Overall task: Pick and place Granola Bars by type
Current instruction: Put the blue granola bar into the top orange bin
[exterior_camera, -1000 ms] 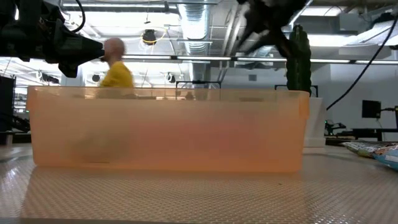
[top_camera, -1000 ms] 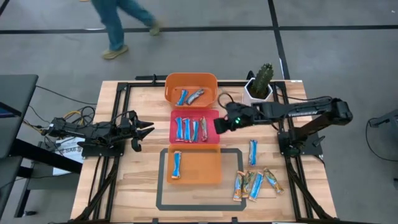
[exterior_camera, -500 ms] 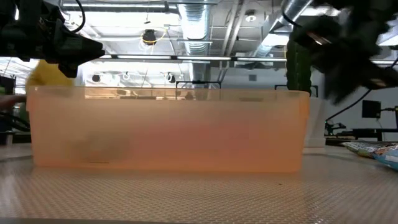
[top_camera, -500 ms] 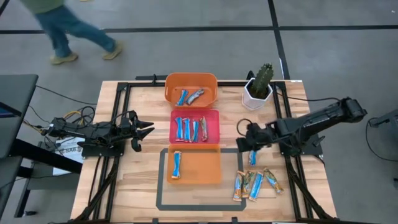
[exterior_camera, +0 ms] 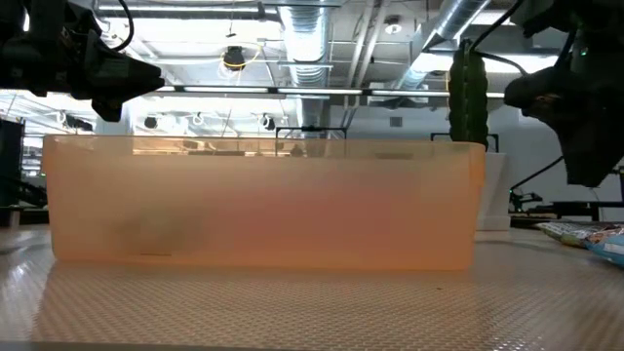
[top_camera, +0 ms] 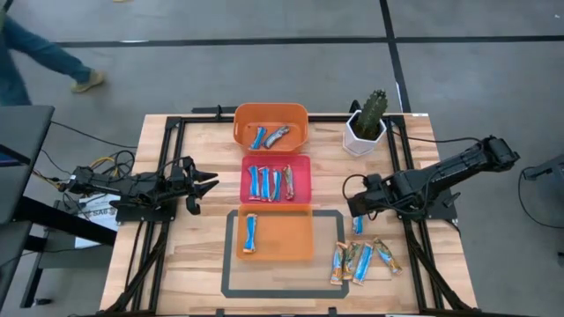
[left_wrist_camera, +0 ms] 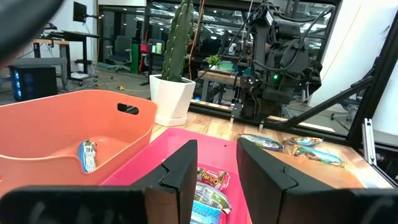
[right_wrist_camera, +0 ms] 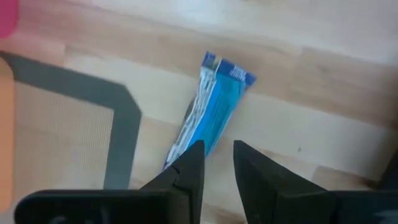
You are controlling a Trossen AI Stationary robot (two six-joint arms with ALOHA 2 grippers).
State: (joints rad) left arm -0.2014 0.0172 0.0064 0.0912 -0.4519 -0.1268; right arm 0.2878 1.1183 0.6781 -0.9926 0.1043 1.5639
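A blue-and-white granola bar (right_wrist_camera: 214, 106) lies flat on the wood right of the trays (top_camera: 357, 225). My right gripper (right_wrist_camera: 217, 163) points down above its far end (top_camera: 356, 206), slightly open, with nothing between the fingers. Several more bars (top_camera: 361, 260) lie loose at the near right. The pink-red tray (top_camera: 300, 179) holds several bars, the far orange tray (top_camera: 295, 114) two, and the near orange tray (top_camera: 291, 233) one blue bar. At the left of the table my left gripper (top_camera: 210, 183) waits level and slightly open (left_wrist_camera: 217, 165).
A cactus in a white pot (top_camera: 366, 123) stands at the far right, behind my right arm. A dark-outlined mat (top_camera: 339, 255) lies under the near orange tray, whose wall (exterior_camera: 263, 205) fills the low view. A person's leg (top_camera: 44, 57) shows on the floor beyond the table.
My right gripper has gone from the pink-red tray's right edge toward the table's right and near edges and down, tipping until it points down over the lone blue bar. The person behind the table has walked off to the left.
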